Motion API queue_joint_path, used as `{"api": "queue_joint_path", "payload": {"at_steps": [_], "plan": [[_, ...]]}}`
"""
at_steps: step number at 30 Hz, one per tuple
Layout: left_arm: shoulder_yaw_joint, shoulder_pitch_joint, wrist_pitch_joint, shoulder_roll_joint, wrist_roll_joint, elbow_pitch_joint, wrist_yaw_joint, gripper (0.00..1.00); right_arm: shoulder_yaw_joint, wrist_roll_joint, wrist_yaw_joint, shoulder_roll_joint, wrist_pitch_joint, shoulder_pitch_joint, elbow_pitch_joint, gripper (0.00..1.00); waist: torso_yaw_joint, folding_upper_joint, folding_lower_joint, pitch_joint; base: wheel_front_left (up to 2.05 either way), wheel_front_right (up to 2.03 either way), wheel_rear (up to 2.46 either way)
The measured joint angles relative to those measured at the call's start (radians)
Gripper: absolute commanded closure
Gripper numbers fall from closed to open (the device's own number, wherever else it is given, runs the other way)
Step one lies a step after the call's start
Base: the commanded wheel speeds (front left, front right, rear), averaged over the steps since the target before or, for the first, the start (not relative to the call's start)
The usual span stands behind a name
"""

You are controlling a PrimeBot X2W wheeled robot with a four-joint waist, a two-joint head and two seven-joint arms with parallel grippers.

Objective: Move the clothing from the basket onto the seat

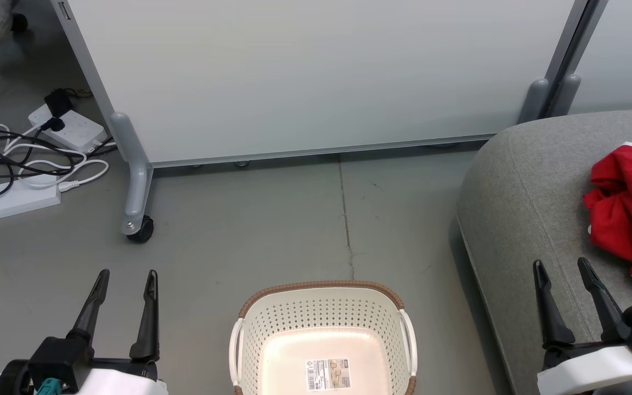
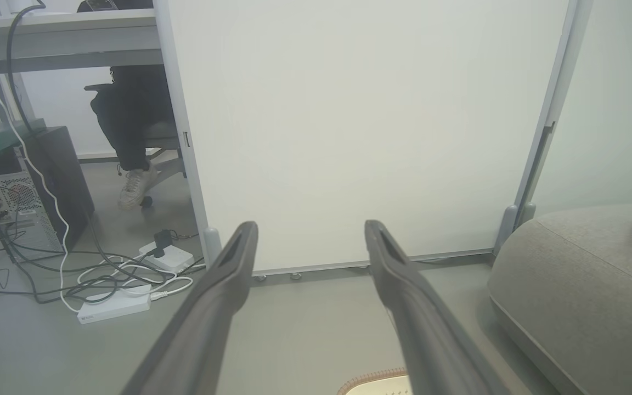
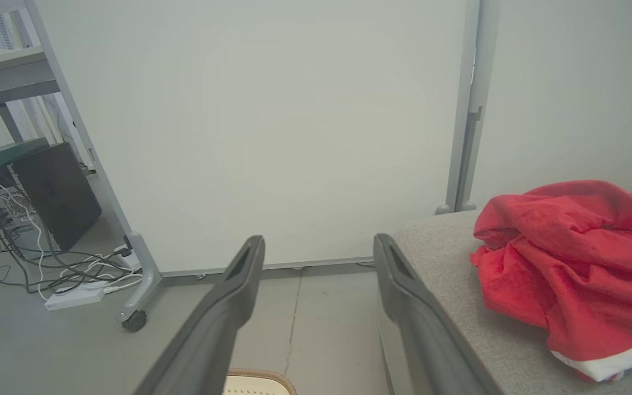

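Observation:
The cream basket (image 1: pixel 250 334) stands on the floor at the bottom centre, holding no clothing, its label sticker (image 1: pixel 327 374) showing. Red clothing (image 1: pixel 631 211) with white trim lies bunched on the grey seat (image 1: pixel 519 203) at the right; it is also on the seat (image 3: pixel 447 258) as a red heap (image 3: pixel 568 263) in the right wrist view. My left gripper (image 1: pixel 128 274) is open at the lower left, over bare floor left of the basket. My right gripper (image 1: pixel 562 265) is open at the lower right, over the seat's front part, left of the clothing and apart from it.
A pale grey partition panel (image 1: pixel 316 77) on a castor (image 1: pixel 139 227) stands behind the basket. Power strips and tangled cables (image 1: pixel 30 159) lie on the floor at the left. A seated person's leg and shoe (image 2: pixel 132 186), a desk and a computer tower (image 2: pixel 30 186) are beyond the panel.

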Motion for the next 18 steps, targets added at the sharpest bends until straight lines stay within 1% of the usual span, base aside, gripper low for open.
{"api": "queue_joint_path", "payload": {"at_steps": [5,12,18], "plan": [[0.037,0.006,0.0,-0.018,0.033,0.008,-0.029,0.0,-0.002,-0.004,0.0,0.0,0.005,0.006,-0.007,0.0,0.001,0.0,0.0,-0.002,0.0,0.0,0.0],[0.062,0.019,-0.001,-0.049,0.08,0.045,-0.062,0.0,-0.003,-0.008,0.0,0.0,0.014,0.006,-0.007,0.0,0.006,0.0,0.0,-0.001,0.0,0.0,0.0],[0.068,0.023,-0.001,-0.067,0.106,0.075,-0.077,0.0,-0.003,-0.008,0.0,0.0,0.016,0.006,-0.009,0.0,0.009,0.0,0.0,-0.003,0.0,0.0,0.0]]}}
